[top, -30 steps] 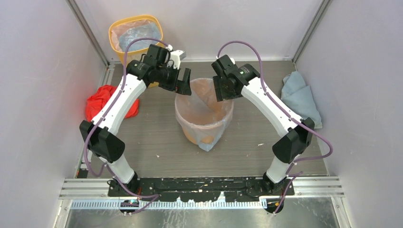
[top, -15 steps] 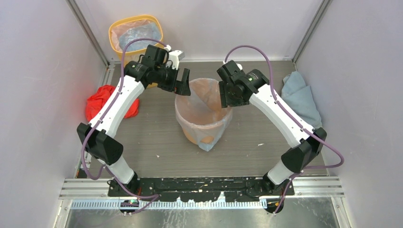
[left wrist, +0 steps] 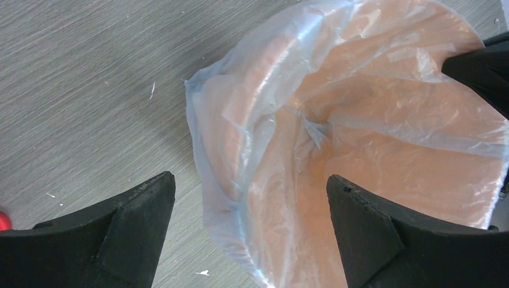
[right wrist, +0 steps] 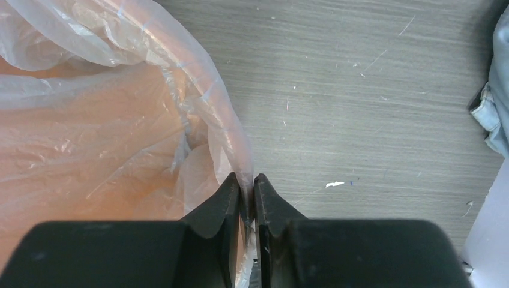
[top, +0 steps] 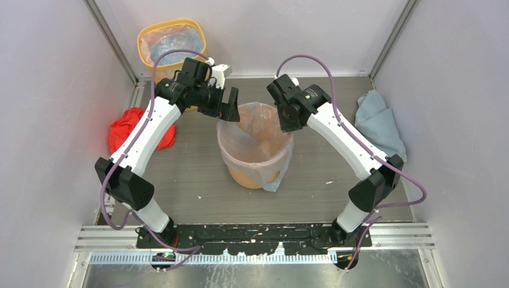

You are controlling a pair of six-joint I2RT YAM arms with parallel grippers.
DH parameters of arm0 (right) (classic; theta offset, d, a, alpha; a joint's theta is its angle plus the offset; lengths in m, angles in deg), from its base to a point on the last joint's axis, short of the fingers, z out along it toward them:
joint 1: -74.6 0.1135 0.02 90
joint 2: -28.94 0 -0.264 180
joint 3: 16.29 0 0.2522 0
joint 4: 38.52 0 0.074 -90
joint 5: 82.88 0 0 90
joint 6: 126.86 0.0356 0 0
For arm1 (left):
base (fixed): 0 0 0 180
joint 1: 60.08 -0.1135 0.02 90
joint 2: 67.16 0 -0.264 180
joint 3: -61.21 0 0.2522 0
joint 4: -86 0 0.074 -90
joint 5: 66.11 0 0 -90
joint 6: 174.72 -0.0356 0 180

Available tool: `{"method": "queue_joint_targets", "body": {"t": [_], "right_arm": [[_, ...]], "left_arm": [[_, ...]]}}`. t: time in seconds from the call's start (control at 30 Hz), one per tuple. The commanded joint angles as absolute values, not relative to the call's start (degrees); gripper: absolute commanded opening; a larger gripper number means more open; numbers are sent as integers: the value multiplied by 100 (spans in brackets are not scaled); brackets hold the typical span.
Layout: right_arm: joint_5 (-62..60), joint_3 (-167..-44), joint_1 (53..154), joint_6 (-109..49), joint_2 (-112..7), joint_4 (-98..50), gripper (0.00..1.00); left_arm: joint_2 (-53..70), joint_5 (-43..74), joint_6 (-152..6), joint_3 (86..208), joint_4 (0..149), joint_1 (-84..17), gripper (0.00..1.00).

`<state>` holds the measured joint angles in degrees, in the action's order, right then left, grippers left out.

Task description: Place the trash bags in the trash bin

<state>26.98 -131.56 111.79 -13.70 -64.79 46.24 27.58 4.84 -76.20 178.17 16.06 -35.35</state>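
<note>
The orange trash bin (top: 252,173) stands mid-table, lined with a clear trash bag (top: 255,129) whose edge drapes over the rim. My right gripper (top: 287,123) is at the bin's right rim, shut on the bag's edge; the thin film (right wrist: 237,153) runs up between the pads of the right gripper (right wrist: 247,180). My left gripper (top: 230,110) hovers over the bin's far left rim, open. In the left wrist view the left gripper (left wrist: 250,179) straddles the bag-covered rim (left wrist: 240,150) without touching it, and the bag's inside (left wrist: 372,132) lies open below.
A yellow bin (top: 144,54) lined with plastic stands at the back left corner. A red cloth (top: 123,129) lies at the left wall and a grey-blue cloth (top: 378,123) at the right wall. Enclosure walls close in on three sides.
My right gripper has shut on the bag's edge at the right rim and drawn slightly back. The bin and bag shifted a little left. The left gripper has stayed open, nearly in place.
</note>
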Motion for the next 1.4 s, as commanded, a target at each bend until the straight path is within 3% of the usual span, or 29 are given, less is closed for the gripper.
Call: {"method": "queue_joint_targets", "body": {"t": [0.0,0.07,0.13,0.3,0.37,0.6,0.7,0.77,0.83,0.93,1.07,1.27,1.33,1.37], "right_arm": [[3082,-13700,10971,-1887,-6769,4515,12],[3068,-13874,10875,-2134,-6877,4395,18],[3007,-14034,10810,-2308,-6997,4336,44],[2769,-14245,10792,-2162,-6978,4597,67],[2615,-14114,10805,-1886,-6807,4687,71],[2145,-13328,11133,-1246,-6209,4782,73],[2198,-13074,11206,-1114,-6089,4773,68],[2257,-12974,11221,-1087,-6073,4786,59],[2360,-12936,11222,-1105,-6115,4771,39],[2577,-13093,11228,-1282,-6308,4793,20],[2875,-13449,11218,-1604,-6635,4738,16],[3202,-13999,11036,-2230,-7073,4543,18],[3198,-14201,10943,-2334,-7163,4513,40],[3199,-14295,10915,-2348,-7175,4515,58]], "left_arm": [[2403,511,-7653,17824,1674,-3565,97],[2390,508,-7654,17824,1663,-3565,97],[2375,515,-7654,17833,1650,-3565,97],[2355,533,-7654,17845,1608,-3565,97],[2337,544,-7654,17844,1606,-3565,97],[2363,493,-7594,17842,1651,-3565,97],[2362,483,-7593,17833,1644,-3565,97],[2371,495,-7621,17845,1612,-3565,97],[2380,536,-7643,17858,1576,-3565,97],[2384,553,-7654,17885,1553,-3565,97],[2416,576,-7678,17906,1519,-3565,97],[2467,614,-7707,17999,1432,-3565,97],[2462,607,-7707,18021,1419,-3565,97],[2467,598,-7707,18023,1415,-3565,97]]}}
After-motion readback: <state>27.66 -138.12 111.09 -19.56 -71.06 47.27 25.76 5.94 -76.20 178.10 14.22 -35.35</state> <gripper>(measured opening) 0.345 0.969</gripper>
